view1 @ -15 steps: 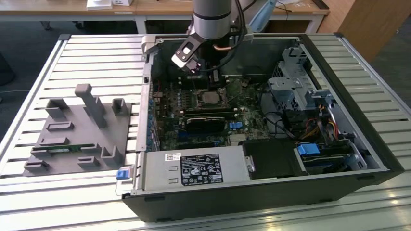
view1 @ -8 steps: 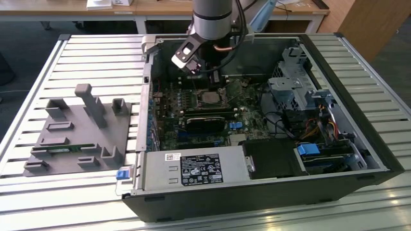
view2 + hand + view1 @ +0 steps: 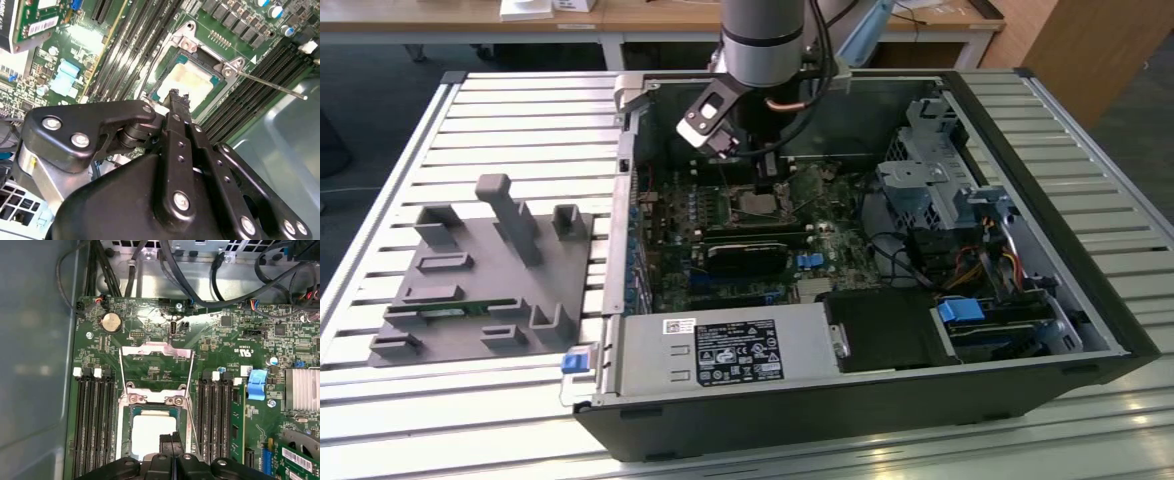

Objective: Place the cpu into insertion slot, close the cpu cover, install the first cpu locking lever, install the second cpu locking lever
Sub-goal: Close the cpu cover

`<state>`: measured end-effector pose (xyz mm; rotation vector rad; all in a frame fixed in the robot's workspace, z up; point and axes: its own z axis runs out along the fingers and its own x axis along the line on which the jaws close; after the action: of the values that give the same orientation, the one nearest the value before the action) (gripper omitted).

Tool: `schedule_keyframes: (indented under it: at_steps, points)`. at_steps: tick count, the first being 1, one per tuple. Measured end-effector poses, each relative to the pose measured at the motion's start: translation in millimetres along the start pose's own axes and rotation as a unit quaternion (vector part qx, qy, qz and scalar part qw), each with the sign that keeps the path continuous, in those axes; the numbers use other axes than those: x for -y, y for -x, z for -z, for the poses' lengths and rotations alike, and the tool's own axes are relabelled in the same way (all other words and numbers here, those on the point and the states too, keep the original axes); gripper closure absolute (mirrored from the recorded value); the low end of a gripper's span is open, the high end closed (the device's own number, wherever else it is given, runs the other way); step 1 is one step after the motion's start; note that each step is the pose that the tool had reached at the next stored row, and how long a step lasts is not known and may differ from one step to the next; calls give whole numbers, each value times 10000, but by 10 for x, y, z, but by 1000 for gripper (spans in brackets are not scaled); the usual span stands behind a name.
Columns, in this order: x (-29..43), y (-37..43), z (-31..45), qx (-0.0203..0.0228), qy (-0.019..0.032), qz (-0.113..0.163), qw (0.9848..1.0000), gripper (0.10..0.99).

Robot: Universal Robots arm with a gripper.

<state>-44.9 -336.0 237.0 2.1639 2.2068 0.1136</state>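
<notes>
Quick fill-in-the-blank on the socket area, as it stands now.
1. The cpu sits in the insertion ____.
2. The cpu cover is flipped ____, not down over the cpu.
3. The gripper is poised over the cpu with its fingertips closed ____.
Missing words: slot; open; together.

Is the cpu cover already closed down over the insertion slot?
No: in the first wrist view the cpu cover lies swung open beside the insertion slot, with green board showing through its window.
</notes>
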Motion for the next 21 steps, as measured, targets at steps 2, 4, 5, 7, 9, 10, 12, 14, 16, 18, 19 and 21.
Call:
schedule_keyframes:
  at_steps: [2,4,5,7,9,10,12,14,16,18,19,21]
  points:
    - [-42,1,-3,1,-7,0,10000,980]
    - [-103,3,-8,0,-19,0,10000,980]
    - [-129,3,-10,0,-28,0,10000,980]
    - [-145,4,2,1,-68,-1,10000,980]
    - [-148,3,43,-1,-86,-3,10000,980]
    - [-157,2,60,-1,-94,-3,10000,980]
    - [-209,3,56,-3,-105,-3,9999,980]
    - [-277,5,50,-2,-123,-4,9999,980]
    - [-316,7,56,0,-142,-3,9999,980]
    - [-326,5,113,-3,-158,-4,9999,980]
    - [-329,4,138,-2,-160,-4,9999,980]
    - [-334,4,155,-3,-162,-3,9999,980]
